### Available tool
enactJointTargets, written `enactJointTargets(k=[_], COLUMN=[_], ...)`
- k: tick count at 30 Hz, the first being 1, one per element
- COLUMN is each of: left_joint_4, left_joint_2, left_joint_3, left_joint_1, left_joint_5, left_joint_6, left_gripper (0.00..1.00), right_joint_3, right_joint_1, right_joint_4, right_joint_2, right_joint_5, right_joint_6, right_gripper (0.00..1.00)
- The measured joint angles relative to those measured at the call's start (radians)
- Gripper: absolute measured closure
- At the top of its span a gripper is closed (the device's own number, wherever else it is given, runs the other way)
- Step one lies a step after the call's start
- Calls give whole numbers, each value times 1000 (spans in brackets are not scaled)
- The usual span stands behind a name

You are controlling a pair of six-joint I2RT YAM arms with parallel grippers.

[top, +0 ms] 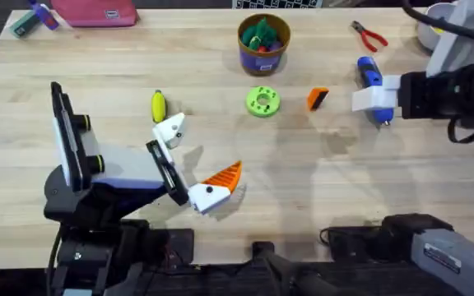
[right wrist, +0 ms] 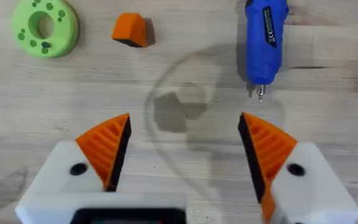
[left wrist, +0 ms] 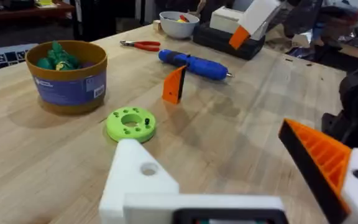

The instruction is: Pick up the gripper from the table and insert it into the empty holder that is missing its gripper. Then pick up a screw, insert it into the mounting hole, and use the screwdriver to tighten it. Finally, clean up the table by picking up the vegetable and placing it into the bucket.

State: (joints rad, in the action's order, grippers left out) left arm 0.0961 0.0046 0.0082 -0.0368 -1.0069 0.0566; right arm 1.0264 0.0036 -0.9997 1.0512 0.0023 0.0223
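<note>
The loose orange gripper (top: 317,99) (left wrist: 174,84) (right wrist: 131,30) lies on the table (top: 319,181), right of a green holed disc (top: 262,101). My left gripper (top: 200,156) (left wrist: 229,168) is open and empty. One of its fingers is the bare white holder (top: 171,130) (left wrist: 138,180) with a mounting hole (left wrist: 148,168); the other carries an orange wedge (top: 225,174). My right gripper (top: 370,102) (right wrist: 185,149) hovers open beside the blue screwdriver (top: 370,74) (right wrist: 265,37), holding nothing. The yellow vegetable (top: 158,105) lies behind the holder. The bucket (top: 263,43) (left wrist: 67,74) holds green toys. I cannot make out a screw.
Red-handled pliers (top: 369,35) and a white bowl (top: 434,25) sit at the far right. A pink pouch (top: 97,12) lies at the far left edge. Bare wood stretches across the front centre and right.
</note>
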Motion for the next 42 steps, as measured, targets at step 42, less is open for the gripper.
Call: enactJointTargets(k=[42], left_joint_4=[3], left_joint_2=[0], left_joint_3=[0], left_joint_1=[0], left_joint_5=[-22], left_joint_6=[-3], left_gripper=[15], right_joint_3=[0], right_joint_1=[0], right_joint_4=[0], right_joint_2=[0], right_joint_5=[0], right_joint_6=[0], right_gripper=[7])
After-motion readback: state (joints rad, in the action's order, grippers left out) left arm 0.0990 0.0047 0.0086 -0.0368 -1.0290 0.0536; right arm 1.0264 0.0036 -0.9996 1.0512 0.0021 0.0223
